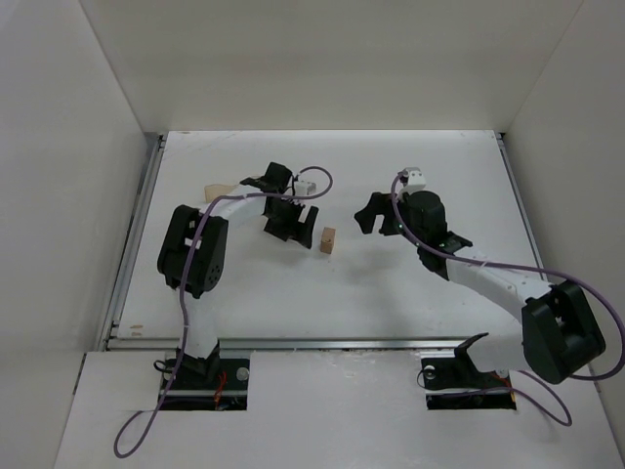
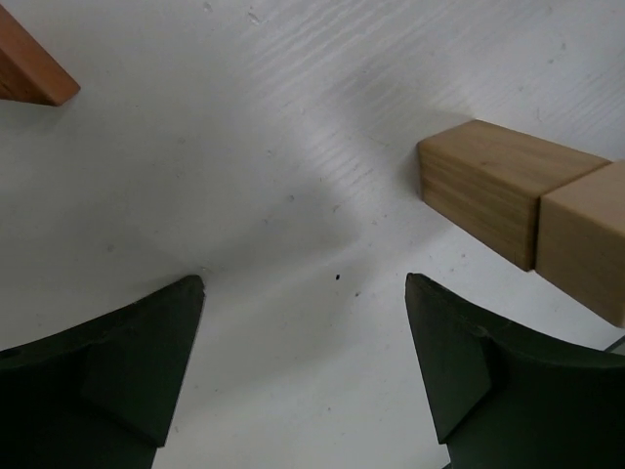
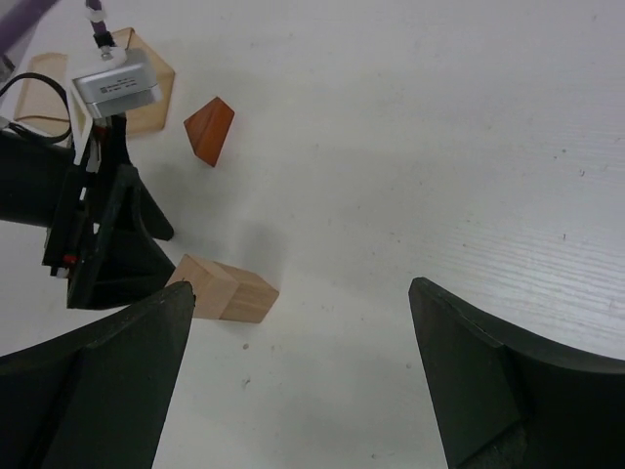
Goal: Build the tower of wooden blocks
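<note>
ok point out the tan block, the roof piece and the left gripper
tan block (image 3: 227, 291): right wrist view, middle of the block
roof piece (image 3: 212, 129): right wrist view, its sloping side
left gripper (image 2: 303, 285): left wrist view, midway between its fingertips

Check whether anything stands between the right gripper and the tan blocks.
Nothing visible does. Only bare white table lies between the right gripper and the tan blocks. The left gripper hangs close on their other side, open.

Two tan cuboid blocks (image 3: 223, 291), one reddish-brown triangular block (image 3: 210, 129), and two robot arms (image 1: 195, 249).
</note>
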### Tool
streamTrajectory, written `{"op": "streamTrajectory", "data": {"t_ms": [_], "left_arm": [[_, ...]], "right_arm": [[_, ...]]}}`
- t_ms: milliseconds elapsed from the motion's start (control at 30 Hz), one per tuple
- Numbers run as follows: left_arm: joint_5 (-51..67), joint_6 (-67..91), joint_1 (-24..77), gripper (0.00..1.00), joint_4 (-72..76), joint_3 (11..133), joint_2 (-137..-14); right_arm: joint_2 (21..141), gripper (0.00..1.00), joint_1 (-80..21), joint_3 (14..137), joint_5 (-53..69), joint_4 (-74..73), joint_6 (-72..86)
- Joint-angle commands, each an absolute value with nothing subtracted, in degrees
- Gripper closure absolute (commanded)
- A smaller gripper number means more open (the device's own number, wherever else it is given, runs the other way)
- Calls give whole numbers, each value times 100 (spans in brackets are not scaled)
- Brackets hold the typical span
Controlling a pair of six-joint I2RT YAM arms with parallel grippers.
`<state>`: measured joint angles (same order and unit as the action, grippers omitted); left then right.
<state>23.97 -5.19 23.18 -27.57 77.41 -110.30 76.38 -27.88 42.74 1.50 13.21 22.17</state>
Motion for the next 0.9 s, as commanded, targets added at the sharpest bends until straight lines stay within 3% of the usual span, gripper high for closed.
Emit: {"op": "streamTrajectory", "data": {"t_ms": [0,367,867], "left_arm": [[2408,-176,2364,17,-2663,7786,-11187],[2751,-229,2364,16,-2953,8332,-11821],[2417,-123,2698,17,-3375,8385,-11760]], "right_arm": [[7322,3,-2830,4167,-105,1424,2285],[6777,3,-2830,3929,-325,1257,2074],[6593,3,-2830,3867,-483,1082,1837]]}}
